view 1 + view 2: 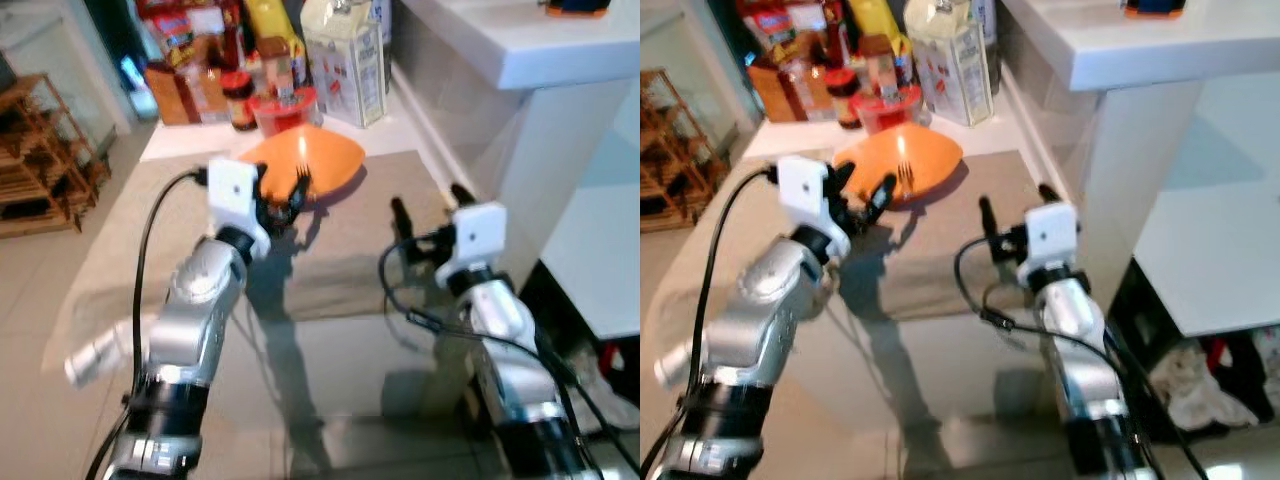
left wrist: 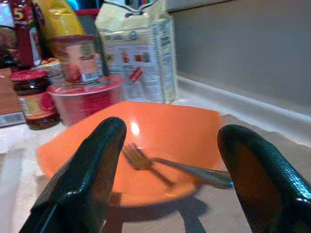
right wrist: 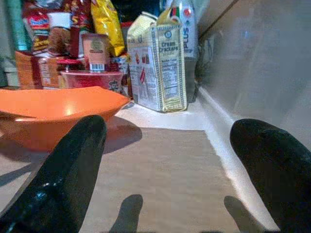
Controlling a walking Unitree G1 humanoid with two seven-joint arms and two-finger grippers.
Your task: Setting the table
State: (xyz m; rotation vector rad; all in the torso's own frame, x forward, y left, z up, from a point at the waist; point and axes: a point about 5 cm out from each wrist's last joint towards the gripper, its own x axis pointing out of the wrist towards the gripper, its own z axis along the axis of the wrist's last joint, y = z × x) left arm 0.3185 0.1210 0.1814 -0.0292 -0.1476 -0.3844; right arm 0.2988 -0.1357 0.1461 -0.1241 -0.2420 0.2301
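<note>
Inside orange plate (image 2: 160, 141): fork (image 2: 170, 165), tines toward jars.

A home kitchen corner.
Groceries crowd the back of the worktop (image 1: 330, 300): a cream cracker box (image 3: 163, 63), a dark jar (image 2: 30, 97) with a red lid, a yellow snack bag (image 3: 108, 26). A wooden rack (image 1: 40, 160) stands on the tiled floor (image 1: 30, 330), and a white counter (image 1: 1140, 45) rises beside.

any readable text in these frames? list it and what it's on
"Cream Crackers": cracker box, side panel.
"PLUS": bottle behind the box.
"5": red packet.
Jar, tub and snack bag labels: too blurred to read.
</note>
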